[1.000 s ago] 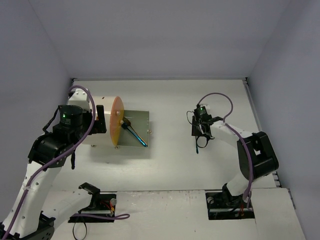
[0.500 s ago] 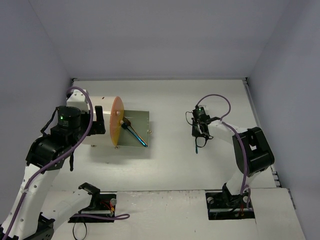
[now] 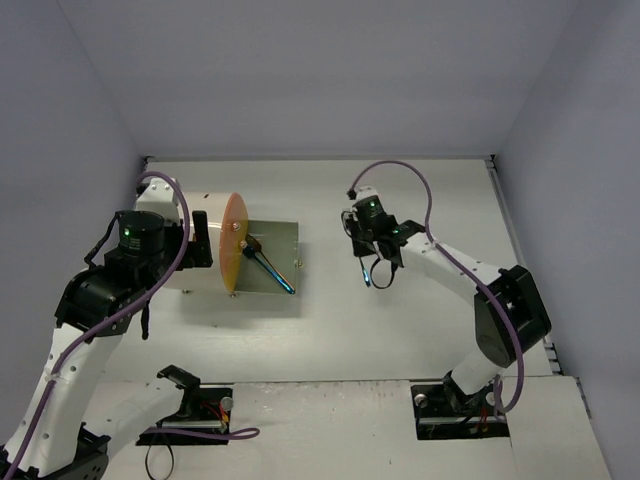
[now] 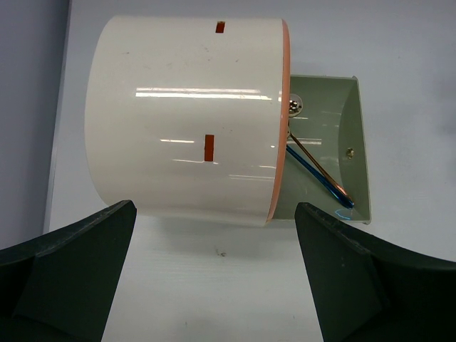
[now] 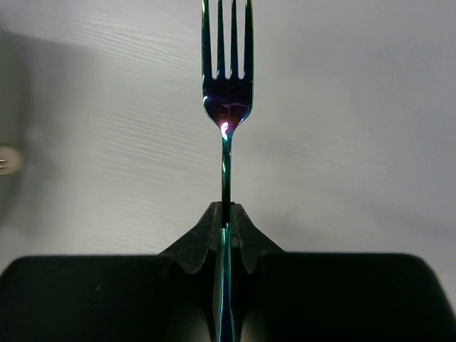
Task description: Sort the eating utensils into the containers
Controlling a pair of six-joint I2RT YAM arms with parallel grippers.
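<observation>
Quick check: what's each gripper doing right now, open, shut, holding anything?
Left gripper: open, holding nothing.
Right gripper: closed on the handle of a fork.

No readable text, labels, brand names or numbers in any view. Cream cabinet (image 4: 164, 85) side carries two small orange rectangular marks (image 4: 209, 147), both blank, no lettering.
</observation>
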